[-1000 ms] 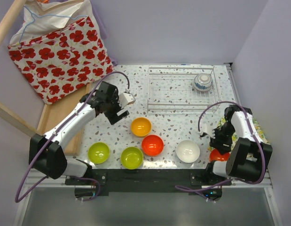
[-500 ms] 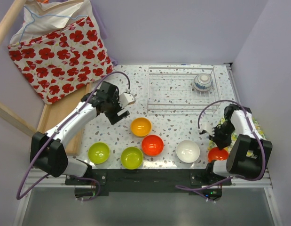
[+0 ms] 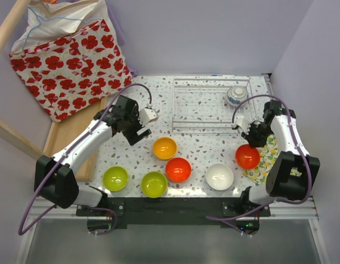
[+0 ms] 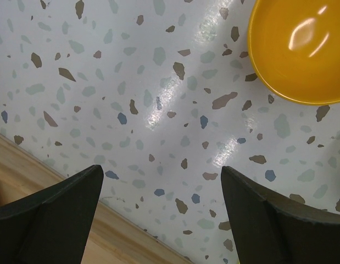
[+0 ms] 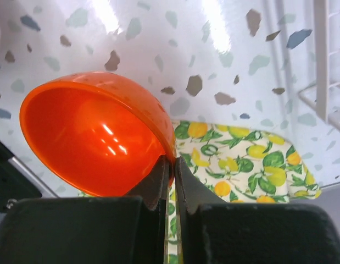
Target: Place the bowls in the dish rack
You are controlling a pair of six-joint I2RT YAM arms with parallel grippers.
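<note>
- I saw the right jaws pressed together on the rim of the held red-orange bowl (image 3: pixel 247 157). The right wrist view showed the rim pinched between both fingers, with the bowl tilted on edge.
- The held red-orange bowl was in front of the dish rack (image 3: pixel 180 104), outside it, at the left edge of the lemon-print cloth (image 3: pixel 267 162).
- I saw the left jaws spread wide and gripping nothing. They were over bare worktop (image 4: pixel 131 82), near the orange-yellow bowl (image 4: pixel 301 49) and just beside the wooden tray (image 4: pixel 123 245).
- 1 blue-patterned bowl (image 3: pixel 236 95) stood inside the dish rack, in its far right corner.
- 5 bowls lay on the worktop outside the dish rack:
- the orange-yellow bowl, with the second red-orange bowl (image 3: pixel 178 169) just beside it;
- the white bowl (image 3: pixel 219 176), near the held red-orange bowl;
- the left lime green bowl (image 3: pixel 115 178) and the right lime green bowl (image 3: pixel 154 184), along the near edge.
- A floral bag (image 3: pixel 65 66) leaned at the far left, beyond the wooden tray.
</note>
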